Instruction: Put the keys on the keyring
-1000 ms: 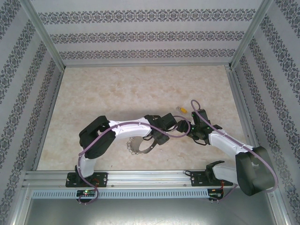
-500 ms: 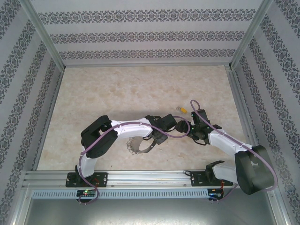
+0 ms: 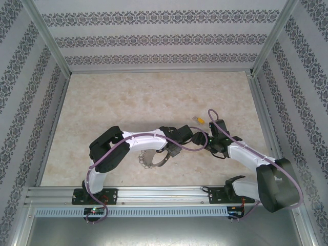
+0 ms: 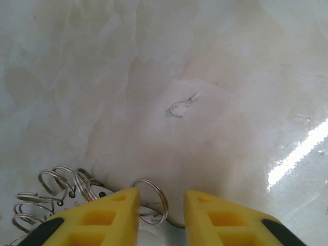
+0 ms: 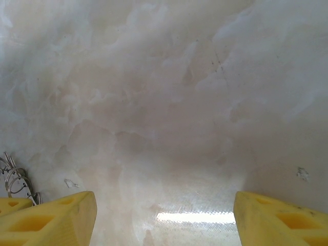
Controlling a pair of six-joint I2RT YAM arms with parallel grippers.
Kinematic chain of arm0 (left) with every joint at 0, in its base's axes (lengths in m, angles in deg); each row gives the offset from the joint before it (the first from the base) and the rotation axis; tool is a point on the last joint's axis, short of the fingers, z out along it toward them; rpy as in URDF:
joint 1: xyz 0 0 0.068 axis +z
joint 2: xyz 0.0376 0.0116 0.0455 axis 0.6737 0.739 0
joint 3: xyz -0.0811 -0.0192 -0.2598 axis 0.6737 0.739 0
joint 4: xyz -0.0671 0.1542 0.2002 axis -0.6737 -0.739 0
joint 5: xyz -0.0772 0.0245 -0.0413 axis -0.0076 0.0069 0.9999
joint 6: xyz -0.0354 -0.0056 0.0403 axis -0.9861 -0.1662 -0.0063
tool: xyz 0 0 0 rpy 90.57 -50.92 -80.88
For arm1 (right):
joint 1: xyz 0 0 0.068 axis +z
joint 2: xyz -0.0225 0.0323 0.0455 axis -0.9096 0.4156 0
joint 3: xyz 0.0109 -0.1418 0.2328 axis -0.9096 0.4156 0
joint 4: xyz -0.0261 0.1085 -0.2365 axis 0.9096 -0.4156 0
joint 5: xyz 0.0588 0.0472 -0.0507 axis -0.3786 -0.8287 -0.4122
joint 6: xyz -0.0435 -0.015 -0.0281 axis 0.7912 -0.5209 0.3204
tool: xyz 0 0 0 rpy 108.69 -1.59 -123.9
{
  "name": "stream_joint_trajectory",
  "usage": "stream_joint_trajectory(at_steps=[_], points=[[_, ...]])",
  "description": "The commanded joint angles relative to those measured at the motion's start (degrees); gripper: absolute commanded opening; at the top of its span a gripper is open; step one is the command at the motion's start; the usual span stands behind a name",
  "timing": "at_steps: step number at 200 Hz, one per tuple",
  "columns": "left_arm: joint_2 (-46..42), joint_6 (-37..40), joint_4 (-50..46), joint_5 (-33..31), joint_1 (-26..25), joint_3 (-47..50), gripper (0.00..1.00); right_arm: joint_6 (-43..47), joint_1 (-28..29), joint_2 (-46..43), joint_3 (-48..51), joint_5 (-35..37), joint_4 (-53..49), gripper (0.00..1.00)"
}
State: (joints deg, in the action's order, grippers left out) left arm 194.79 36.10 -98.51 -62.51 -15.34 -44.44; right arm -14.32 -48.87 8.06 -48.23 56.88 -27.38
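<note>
Over the keyring (image 4: 148, 197) the left hand (image 4: 161, 193) stands narrow, the right hand (image 5: 164, 202) wide and empty. Its thin loops could slip aside.

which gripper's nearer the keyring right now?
Left. The left gripper is at the keyring's edge, small loops right beside its fingers. The right gripper sits farther off to the ring's right, open over bare table.

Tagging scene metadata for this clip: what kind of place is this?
Probably a lab data-collection cell rather than a real home. A marble-print tabletop is boxed in by aluminium framing, with wallpaper-patterned panels as backdrop. The left arm and right arm are bolted at the front rail.
</note>
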Motion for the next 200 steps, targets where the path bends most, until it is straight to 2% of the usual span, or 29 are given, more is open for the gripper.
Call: stream_joint_trajectory(at_steps=[1,102,165,200], points=[[1.67,-0.14,0.16,-2.39,-0.58,-1.74,0.26,0.84,-0.73,0.38,-0.07,-0.46,0.34,0.71],[1.16,1.19,0.32,-1.85,-0.56,-1.92,0.07,2.27,-0.73,0.29,-2.15,-1.23,-0.5,0.72],[-0.79,3.99,-2.4,1.84,-0.4,-3.28,0.0,2.67,-0.72,1.13,-2.85,-2.43,-0.22,0.72],[-1.44,4.03,-5.89,5.34,0.49,-5.85,0.0,2.69,-0.7,1.32,-2.64,-2.67,-0.02,0.72]])
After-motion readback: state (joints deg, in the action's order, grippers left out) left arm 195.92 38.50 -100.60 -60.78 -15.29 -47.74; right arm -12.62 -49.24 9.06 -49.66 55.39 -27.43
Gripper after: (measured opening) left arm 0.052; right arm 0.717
